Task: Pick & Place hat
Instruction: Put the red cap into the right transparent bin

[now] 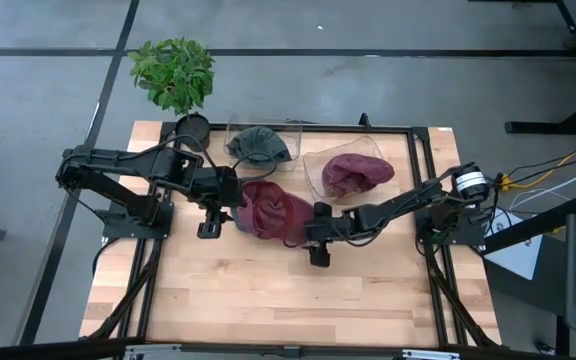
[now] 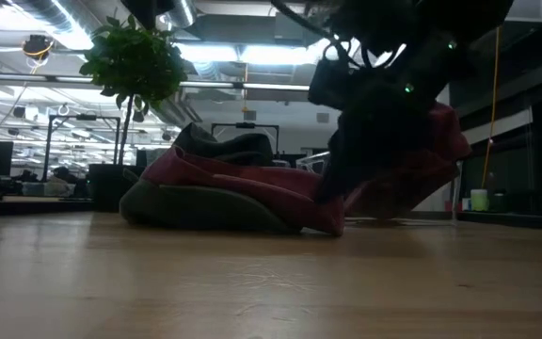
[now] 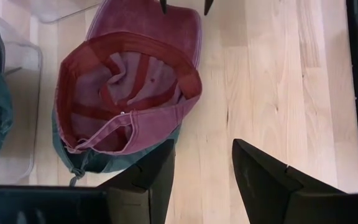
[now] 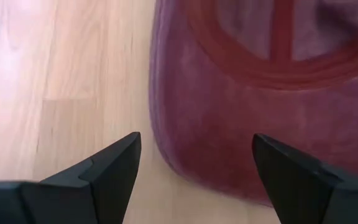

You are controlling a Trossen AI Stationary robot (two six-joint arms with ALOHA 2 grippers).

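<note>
A maroon hat (image 1: 273, 210) lies upside down in the middle of the table, its hollow facing up (image 3: 129, 81). A strip of teal cloth (image 3: 104, 163) shows under its edge. My left gripper (image 1: 233, 212) stands at the hat's left side, open (image 3: 204, 171), beside the back strap (image 3: 104, 130). My right gripper (image 1: 306, 232) stands at the hat's right side, open (image 4: 194, 168), fingers spread wide over the brim (image 4: 216, 130). In the low view the hat (image 2: 243, 188) rests on the table behind a dark gripper (image 2: 365, 141).
Two clear bins stand along the far side: one (image 1: 236, 130) holds a dark green hat (image 1: 258, 145), the other (image 1: 313, 165) a maroon hat (image 1: 356, 172). A potted plant (image 1: 175, 75) stands at the far left corner. Bare wood (image 1: 268, 300) stretches toward the near edge.
</note>
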